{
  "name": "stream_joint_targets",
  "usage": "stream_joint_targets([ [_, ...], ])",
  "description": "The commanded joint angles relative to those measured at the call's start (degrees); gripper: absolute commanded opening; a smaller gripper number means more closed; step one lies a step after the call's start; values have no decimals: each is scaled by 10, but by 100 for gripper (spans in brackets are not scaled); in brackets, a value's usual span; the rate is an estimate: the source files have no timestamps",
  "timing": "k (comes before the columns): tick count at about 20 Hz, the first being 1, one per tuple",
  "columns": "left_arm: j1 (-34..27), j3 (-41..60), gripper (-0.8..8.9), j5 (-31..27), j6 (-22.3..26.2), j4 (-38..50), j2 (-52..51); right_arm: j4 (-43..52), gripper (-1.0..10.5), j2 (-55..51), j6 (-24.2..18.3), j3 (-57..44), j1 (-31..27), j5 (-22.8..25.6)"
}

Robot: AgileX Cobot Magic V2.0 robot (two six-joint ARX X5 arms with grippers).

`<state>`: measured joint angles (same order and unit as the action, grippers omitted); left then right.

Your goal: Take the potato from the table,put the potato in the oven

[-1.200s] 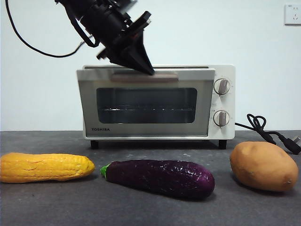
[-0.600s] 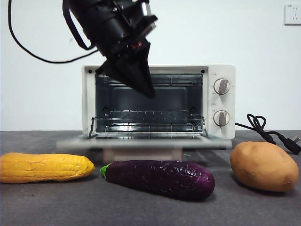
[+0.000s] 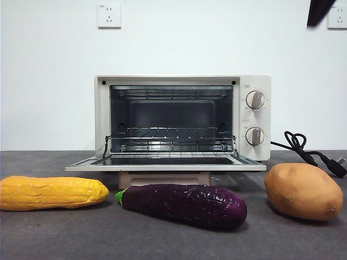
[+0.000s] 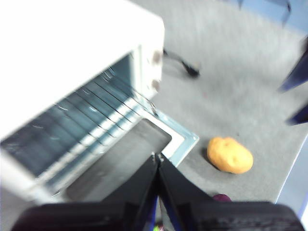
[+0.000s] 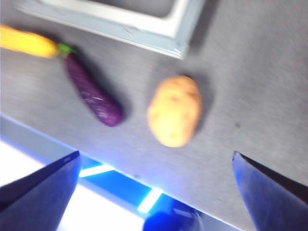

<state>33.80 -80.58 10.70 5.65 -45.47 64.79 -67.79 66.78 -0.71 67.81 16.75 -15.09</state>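
Front view: cream-white toaster oven gapes, only wire rack inside. Right tool, jaws wide apart, hangs above orange-brown oval potato on grey desk; left tool pinched together over oven door.

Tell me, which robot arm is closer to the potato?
Right. The right gripper hangs over the potato, jaws wide open. The left gripper, jaws shut, is over the oven door, beside it.

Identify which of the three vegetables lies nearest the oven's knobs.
The potato: the round orange-brown one, below the knobs' side; the corn and aubergine lie farther off.
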Motion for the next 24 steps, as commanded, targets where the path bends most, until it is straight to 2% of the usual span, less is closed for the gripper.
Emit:
stream_joint_targets([
  [1, -1, 3, -8, -20, -11, -31, -59, 21, 658, 32, 16, -7, 17, 19],
  [4, -1, 3, -8, -31, -21, -63, -125, 80, 658, 62, 48, -46, 41, 23],
  [9, -1, 3, -8, -30, -42, -83, -191, 158, 658, 108, 74, -111, 71, 69],
  [16, -1, 3, -8, -30, -44, -125, -200, 269, 653, 163, 114, -169, 112, 95],
  [19, -1, 3, -8, -30, -44, -125, -200, 278, 486, 186, 118, -172, 120, 125],
  [21, -1, 3, -8, -30, -44, -126, -200, 279, 294, 187, 121, -172, 122, 127],
  [23, -1, 3, -8, -31, -43, -127, -200, 279, 20, 184, 127, -172, 122, 126],
  [24, -1, 3, -8, -31, -43, -126, -200, 279, -11, 183, 127, -172, 122, 126],
])
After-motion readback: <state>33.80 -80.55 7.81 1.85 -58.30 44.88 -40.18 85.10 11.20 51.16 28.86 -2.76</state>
